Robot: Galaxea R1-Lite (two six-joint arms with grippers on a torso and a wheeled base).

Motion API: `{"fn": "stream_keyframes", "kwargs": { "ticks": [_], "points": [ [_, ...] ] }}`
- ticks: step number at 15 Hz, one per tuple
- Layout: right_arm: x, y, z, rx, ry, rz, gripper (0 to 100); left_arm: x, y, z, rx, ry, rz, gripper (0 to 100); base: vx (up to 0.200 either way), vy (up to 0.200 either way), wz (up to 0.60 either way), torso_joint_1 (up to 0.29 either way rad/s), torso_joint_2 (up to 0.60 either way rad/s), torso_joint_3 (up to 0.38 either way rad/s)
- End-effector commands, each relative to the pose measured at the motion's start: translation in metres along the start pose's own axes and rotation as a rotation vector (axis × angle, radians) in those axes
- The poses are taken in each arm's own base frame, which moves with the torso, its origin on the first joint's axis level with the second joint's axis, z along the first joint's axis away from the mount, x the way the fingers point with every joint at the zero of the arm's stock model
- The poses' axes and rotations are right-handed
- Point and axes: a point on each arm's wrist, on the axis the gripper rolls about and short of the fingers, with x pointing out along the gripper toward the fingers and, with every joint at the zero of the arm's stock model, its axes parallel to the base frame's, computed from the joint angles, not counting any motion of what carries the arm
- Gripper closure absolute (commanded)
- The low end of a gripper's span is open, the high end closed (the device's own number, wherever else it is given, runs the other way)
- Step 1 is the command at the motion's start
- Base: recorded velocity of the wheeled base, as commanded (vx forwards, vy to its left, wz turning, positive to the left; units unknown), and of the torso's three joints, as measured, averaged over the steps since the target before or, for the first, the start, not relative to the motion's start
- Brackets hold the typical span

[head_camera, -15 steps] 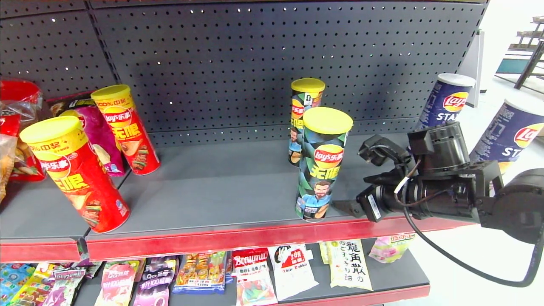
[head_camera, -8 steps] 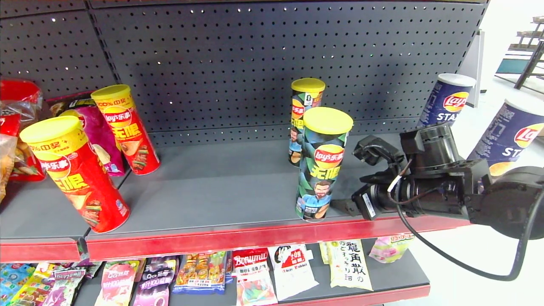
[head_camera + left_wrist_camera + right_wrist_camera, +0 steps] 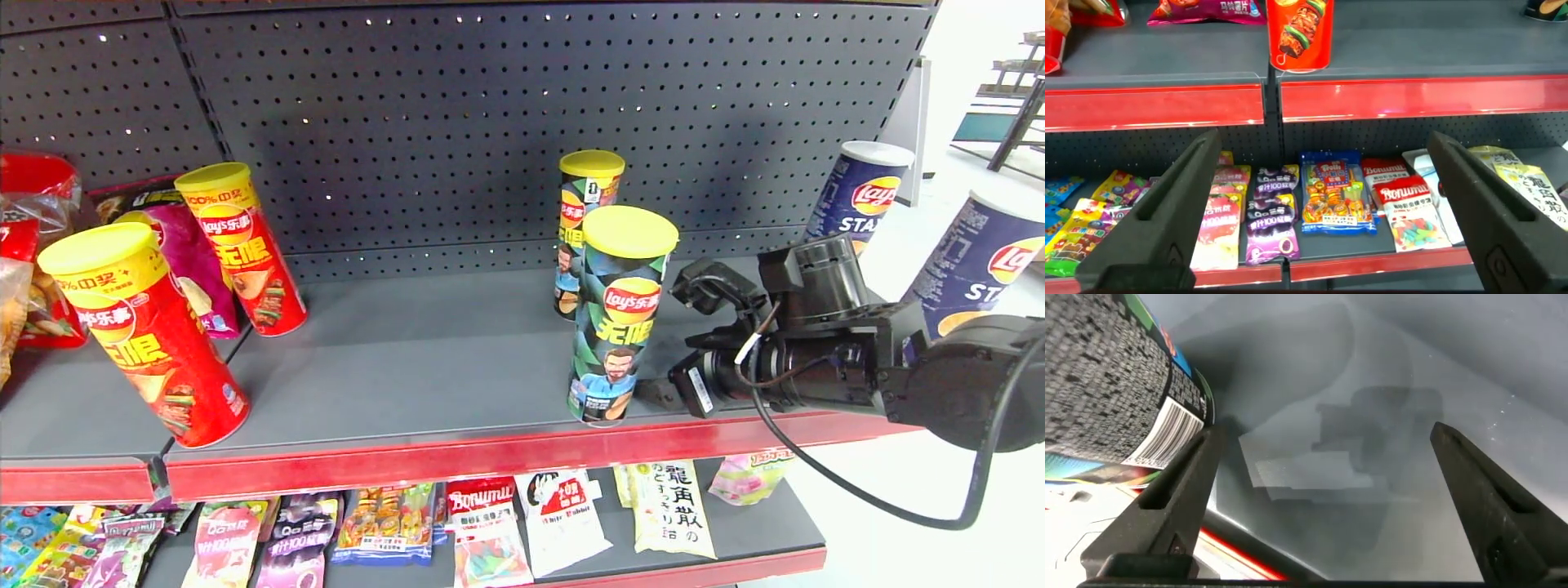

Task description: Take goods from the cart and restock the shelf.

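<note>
A green-and-black chip can with a yellow lid point(image 3: 620, 318) stands upright near the front edge of the grey shelf point(image 3: 424, 351). A second can of the same kind point(image 3: 586, 220) stands behind it. My right gripper point(image 3: 653, 394) sits low on the shelf just right of the front can's base. In the right wrist view the right gripper point(image 3: 1323, 506) is open with only bare shelf between its fingers, and the can point(image 3: 1110, 392) stands beside one finger point(image 3: 1167, 506). My left gripper point(image 3: 1331, 212) is open and holds nothing, facing the lower shelf.
Two red cans point(image 3: 147, 335) point(image 3: 241, 249) stand at the shelf's left, one of them point(image 3: 1301, 33) also in the left wrist view. Two blue cans point(image 3: 857, 196) point(image 3: 980, 253) stand at the right. Snack bags point(image 3: 490, 523) lie on the lower shelf. Bare shelf lies between the red and green cans.
My right arm has shifted a little to the left, bringing the gripper closer to the front can's base. The cans have not moved.
</note>
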Motion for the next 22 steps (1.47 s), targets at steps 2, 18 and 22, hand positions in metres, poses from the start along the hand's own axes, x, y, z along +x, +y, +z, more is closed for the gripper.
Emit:
{"fn": "stream_keyframes", "kwargs": {
  "ticks": [2,18,22],
  "points": [
    [0.002,0.002,0.000,-0.005,0.003,0.006,0,0.000,0.000,0.000,-0.001,0.000,0.000,0,0.000,0.000,0.00,0.000,0.00,0.000],
    [0.004,0.003,0.004,-0.007,-0.007,0.008,0,0.000,0.000,0.000,-0.001,0.000,0.000,0,0.000,0.000,0.00,0.000,0.00,0.000],
    [-0.029,-0.007,-0.001,0.012,-0.045,-0.029,0,0.000,0.000,0.000,-0.001,0.000,0.000,0,0.000,0.000,0.00,0.000,0.00,0.000]
  ]
}}
